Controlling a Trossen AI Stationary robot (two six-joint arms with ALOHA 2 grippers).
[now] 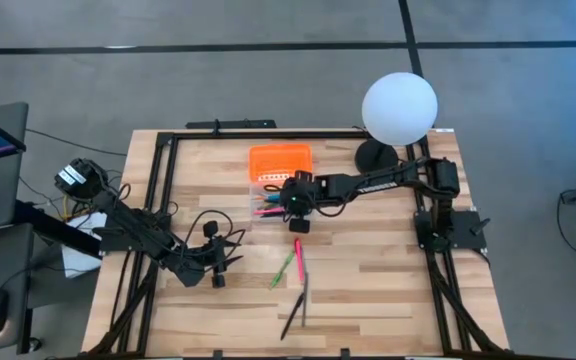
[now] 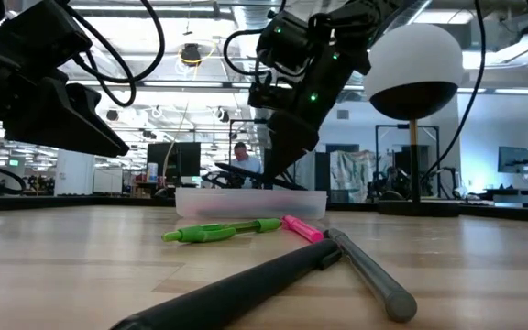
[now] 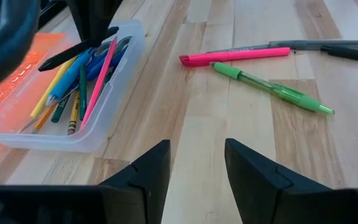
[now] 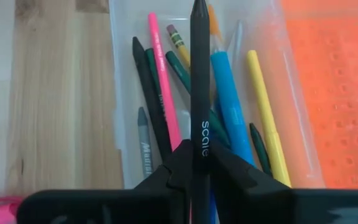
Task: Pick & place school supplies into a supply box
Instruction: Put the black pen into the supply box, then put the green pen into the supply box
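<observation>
Just below frame centre in the high view, the right gripper [image 4: 191, 165] pinches a black pen [image 4: 199, 74] directly over the supply box [image 1: 273, 186], its long axis along the tray; the left gripper [image 3: 194, 165] gapes empty nearby.

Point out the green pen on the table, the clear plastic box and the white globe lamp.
Green plastic pen [image 3: 272, 90], left wrist view, mid-barrel.
Clear plastic supply box [image 3: 114, 109], left wrist view, side wall.
White globe lamp [image 1: 399, 103], high view, centre of globe.

Supply box [image 1: 273, 190] behind loose pens [image 1: 293, 270] (mid-table); lamp [image 1: 399, 105] right-rear corner.
</observation>
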